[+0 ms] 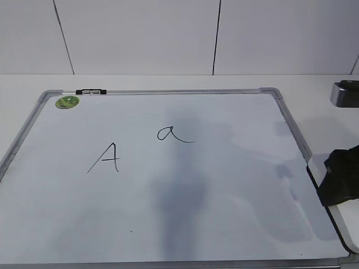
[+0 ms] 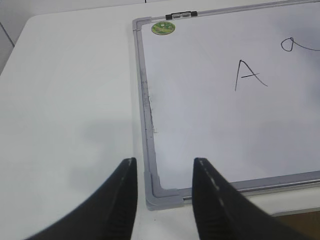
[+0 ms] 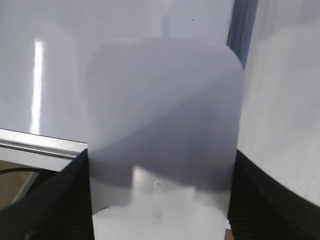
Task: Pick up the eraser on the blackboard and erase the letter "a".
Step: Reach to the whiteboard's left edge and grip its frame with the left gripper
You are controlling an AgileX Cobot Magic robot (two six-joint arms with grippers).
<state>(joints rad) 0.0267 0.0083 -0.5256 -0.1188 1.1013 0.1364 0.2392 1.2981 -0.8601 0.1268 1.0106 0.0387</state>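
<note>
Right wrist view shows the right gripper [image 3: 160, 200] pinching the eraser [image 3: 162, 125] from both sides, a dark finger [image 3: 55, 200] tight against each long edge. The eraser sits at the board's right edge, partly over the frame. So the picking-up step looks nearly done. Next, I think the arm must lift the eraser and carry it left and farther away to reach the letter "a" [image 1: 174, 134], which is well apart from it, then press down and rub. It should miss the big "A" [image 1: 106, 158]. The left gripper [image 2: 162, 200] is spread wide and holds nothing, above the near left corner of the whiteboard [image 2: 155, 192] on the table [image 2: 65, 110].
</note>
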